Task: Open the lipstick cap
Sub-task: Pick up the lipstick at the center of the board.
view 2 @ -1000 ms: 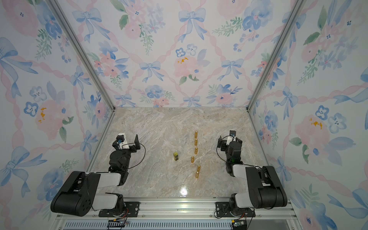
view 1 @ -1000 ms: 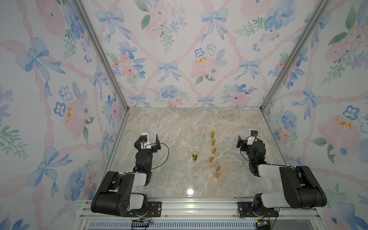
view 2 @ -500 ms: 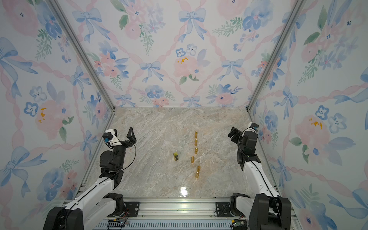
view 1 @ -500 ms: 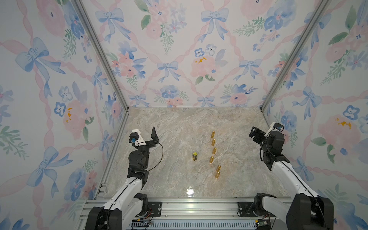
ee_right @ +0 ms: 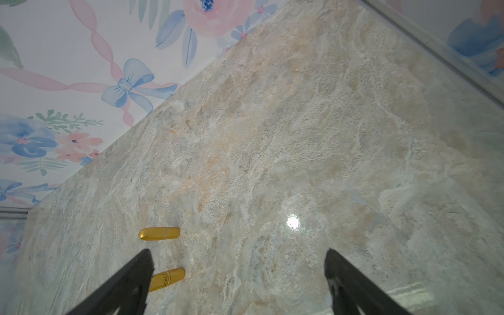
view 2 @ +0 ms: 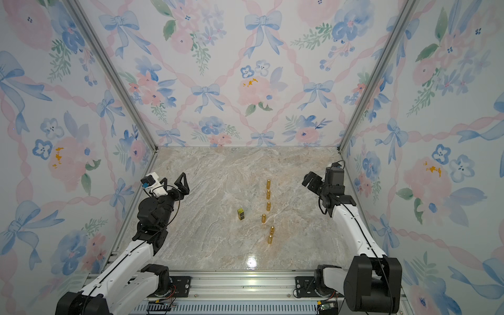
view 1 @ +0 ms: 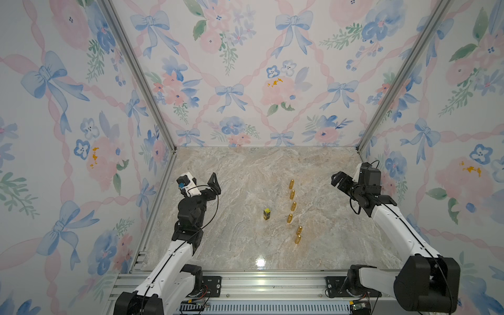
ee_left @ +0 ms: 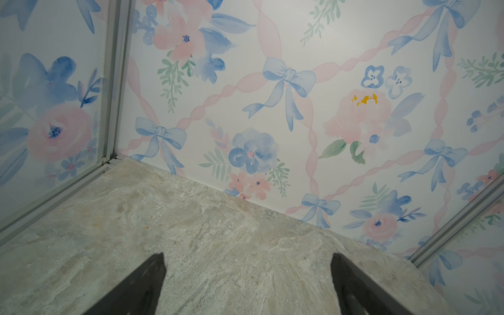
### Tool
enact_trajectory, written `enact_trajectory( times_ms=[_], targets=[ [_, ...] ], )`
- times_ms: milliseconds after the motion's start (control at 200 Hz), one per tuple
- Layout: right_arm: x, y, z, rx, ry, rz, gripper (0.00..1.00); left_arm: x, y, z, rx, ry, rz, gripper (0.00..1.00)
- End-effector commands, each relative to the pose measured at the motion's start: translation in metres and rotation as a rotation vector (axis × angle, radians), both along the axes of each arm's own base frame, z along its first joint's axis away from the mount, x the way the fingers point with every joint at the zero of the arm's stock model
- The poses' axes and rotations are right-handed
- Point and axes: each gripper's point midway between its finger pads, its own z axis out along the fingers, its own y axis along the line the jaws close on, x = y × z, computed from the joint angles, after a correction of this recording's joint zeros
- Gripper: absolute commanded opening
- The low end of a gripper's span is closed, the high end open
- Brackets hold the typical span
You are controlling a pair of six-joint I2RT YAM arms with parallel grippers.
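Several gold lipsticks lie in a loose row right of the table's middle in both top views, from the farthest to the nearest. Left of the row stands a small black square lipstick with a gold top. My left gripper hovers open near the left wall, over bare marble. My right gripper hangs open near the right wall. In its wrist view two gold lipsticks lie beside one finger. Neither gripper touches anything.
Flowered walls close in the marble table at the back and on both sides, with metal corner posts. An aluminium rail carrying both arm bases runs along the front edge.
Both arms have unfolded from a low tucked pose near the front and lifted. The left gripper rose and moved back; the right gripper mostly rose. The lipsticks have not moved.
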Motion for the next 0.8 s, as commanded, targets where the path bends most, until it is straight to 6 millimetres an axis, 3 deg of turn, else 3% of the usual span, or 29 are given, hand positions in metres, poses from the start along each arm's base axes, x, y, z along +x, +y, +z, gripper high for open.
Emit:
enact_trajectory(
  times_ms=[0,420,595,795],
  targets=[
    [-0.011,0.016,-0.014,-0.142,0.151,0.052,0.99,0.003,-0.016,-0.013,0.004,0.081,-0.035,0.98],
    [0.015,0.13,-0.021,-0.28,0.283,0.321,0.99,0.013,-0.097,-0.035,0.116,0.188,-0.233,0.98],
    [0.029,0.158,-0.04,-0.3,0.331,0.368,0.99,0.018,-0.134,-0.04,0.172,0.209,-0.317,0.98],
    [0.038,0.171,-0.062,-0.31,0.399,0.386,0.96,0.025,-0.162,-0.05,0.227,0.233,-0.369,0.98]
  ],
)
